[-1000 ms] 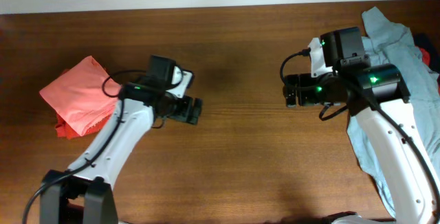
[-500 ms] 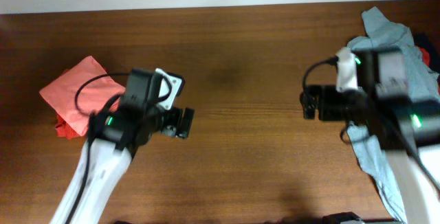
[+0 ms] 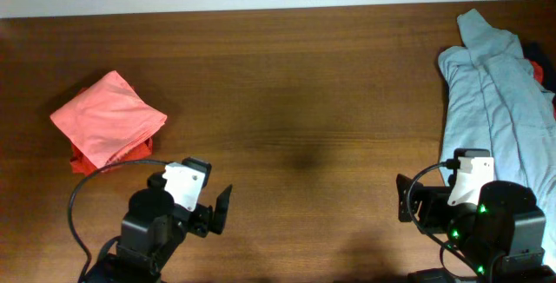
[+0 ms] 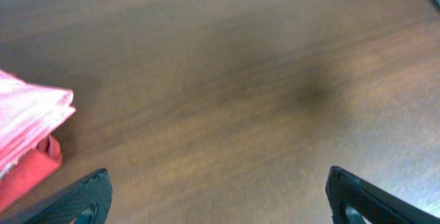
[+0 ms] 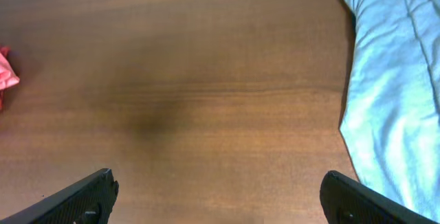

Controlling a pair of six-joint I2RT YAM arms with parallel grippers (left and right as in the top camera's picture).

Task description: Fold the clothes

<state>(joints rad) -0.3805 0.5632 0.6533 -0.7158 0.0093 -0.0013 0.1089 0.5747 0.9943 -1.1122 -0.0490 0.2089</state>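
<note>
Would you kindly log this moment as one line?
pink top: folded, table left | left gripper: open, empty | right gripper: open, empty | grey garment: right edge

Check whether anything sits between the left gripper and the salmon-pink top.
Nothing visible does. The left gripper is open and empty at the near side of the table. Only bare wood separates it from the salmon-pink top, which lies folded at the left on a darker red garment.
</note>
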